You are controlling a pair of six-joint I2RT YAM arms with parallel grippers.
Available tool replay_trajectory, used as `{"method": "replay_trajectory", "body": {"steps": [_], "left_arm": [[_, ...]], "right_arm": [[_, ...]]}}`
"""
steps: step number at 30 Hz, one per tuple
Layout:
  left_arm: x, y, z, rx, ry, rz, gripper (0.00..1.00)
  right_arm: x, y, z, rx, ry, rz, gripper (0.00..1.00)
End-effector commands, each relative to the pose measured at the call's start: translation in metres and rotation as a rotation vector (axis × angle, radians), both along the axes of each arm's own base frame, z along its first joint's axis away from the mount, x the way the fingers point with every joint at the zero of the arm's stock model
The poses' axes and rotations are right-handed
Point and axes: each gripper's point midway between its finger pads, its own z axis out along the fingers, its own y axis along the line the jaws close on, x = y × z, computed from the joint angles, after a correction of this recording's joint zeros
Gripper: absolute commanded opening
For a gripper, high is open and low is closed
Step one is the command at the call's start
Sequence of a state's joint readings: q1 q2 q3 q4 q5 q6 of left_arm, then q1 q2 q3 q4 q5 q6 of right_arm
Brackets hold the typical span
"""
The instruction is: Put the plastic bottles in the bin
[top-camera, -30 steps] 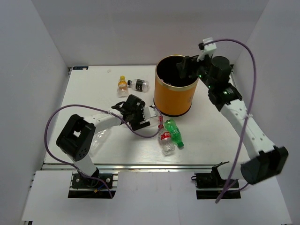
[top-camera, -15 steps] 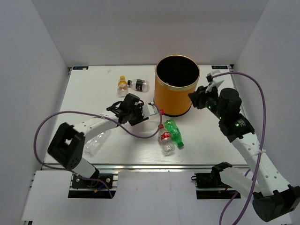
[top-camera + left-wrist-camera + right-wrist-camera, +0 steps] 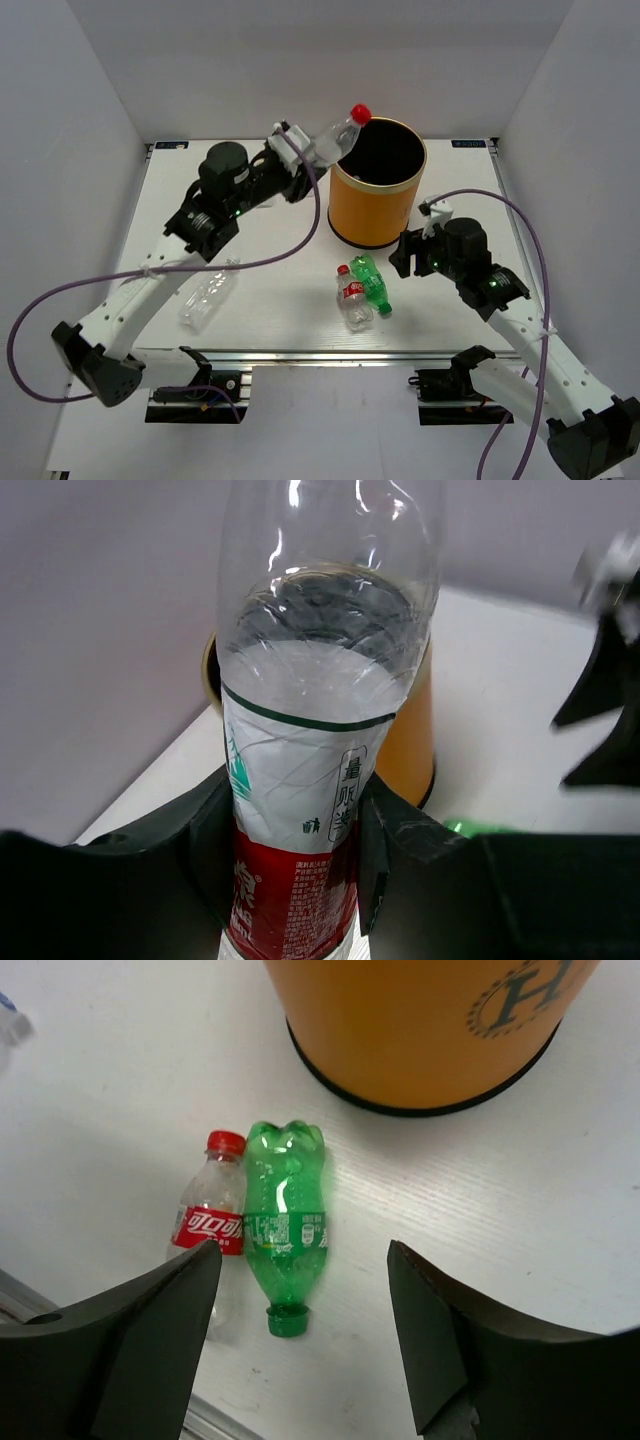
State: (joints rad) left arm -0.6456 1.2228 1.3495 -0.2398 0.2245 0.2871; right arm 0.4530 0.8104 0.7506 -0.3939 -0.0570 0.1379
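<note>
My left gripper (image 3: 296,152) (image 3: 295,855) is shut on a clear plastic bottle (image 3: 335,134) (image 3: 318,720) with a red-and-white label and a red cap. It holds the bottle up, tilted, with the cap over the far rim of the orange bin (image 3: 378,190) (image 3: 412,742). On the table in front of the bin, a green bottle (image 3: 371,283) (image 3: 285,1210) and a red-labelled bottle (image 3: 352,298) (image 3: 208,1228) lie side by side. My right gripper (image 3: 402,256) (image 3: 303,1265) hangs open just right of and above them, with nothing between its jaws.
Another clear bottle (image 3: 207,298) lies at the left of the table under the left arm. The bin's base (image 3: 420,1030) stands close behind the two lying bottles. The near table edge (image 3: 300,352) runs just below them.
My left arm has risen from the table with the clear bottle and swung it up to the bin's rim. The right arm has come away from the bin and down toward the green bottle.
</note>
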Motion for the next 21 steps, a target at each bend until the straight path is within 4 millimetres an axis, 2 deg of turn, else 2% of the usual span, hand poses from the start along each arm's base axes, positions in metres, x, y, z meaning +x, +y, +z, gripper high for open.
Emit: {"method": "replay_trajectory", "body": {"steps": [1,2,3,4,5,6,7,8,10,14,15,17,19,21], "left_arm": [[0.02,-0.035,0.011,-0.152,0.105,-0.029,0.04],[0.027,-0.039,0.016,-0.175,0.099,-0.017,0.08],[0.034,-0.042,0.018,-0.203,0.106,-0.004,0.08],[0.041,-0.046,0.033,-0.245,0.074,0.001,0.09],[0.051,-0.056,0.024,-0.246,0.089,0.008,0.12],[0.056,-0.061,0.024,-0.267,0.098,0.007,0.14],[0.061,-0.066,0.037,-0.307,0.067,0.0,0.16],[0.071,-0.074,0.026,-0.304,0.086,0.001,0.17],[0.075,-0.088,0.042,-0.357,0.068,-0.03,0.19],[0.086,-0.106,0.05,-0.425,0.046,-0.054,0.22],[0.081,-0.11,0.056,-0.448,0.039,-0.07,0.23],[0.087,-0.116,0.056,-0.467,0.035,-0.075,0.23],[0.091,-0.123,0.053,-0.467,0.04,-0.069,0.28],[0.099,-0.134,0.036,-0.451,0.065,-0.054,0.4]], "right_arm": [[-0.005,0.011,-0.017,-0.008,0.062,0.038,0.74],[-0.008,0.014,-0.021,-0.019,0.075,0.05,0.76],[-0.008,0.015,-0.02,-0.019,0.071,0.05,0.76],[-0.008,0.014,-0.021,-0.028,0.072,0.051,0.76],[-0.009,0.015,-0.021,-0.03,0.071,0.05,0.76],[-0.01,0.016,-0.021,-0.032,0.067,0.052,0.76],[-0.011,0.017,-0.02,-0.032,0.062,0.054,0.76],[-0.011,0.017,-0.019,-0.034,0.056,0.053,0.76],[-0.012,0.018,-0.018,-0.039,0.049,0.052,0.76],[-0.011,0.015,-0.022,-0.07,0.056,0.031,0.76],[-0.011,0.015,-0.025,-0.078,0.067,0.029,0.76],[-0.011,0.016,-0.032,-0.104,0.081,0.025,0.77],[-0.012,0.018,-0.035,-0.108,0.09,0.03,0.77],[-0.012,0.02,-0.04,-0.117,0.1,0.034,0.79]]}}
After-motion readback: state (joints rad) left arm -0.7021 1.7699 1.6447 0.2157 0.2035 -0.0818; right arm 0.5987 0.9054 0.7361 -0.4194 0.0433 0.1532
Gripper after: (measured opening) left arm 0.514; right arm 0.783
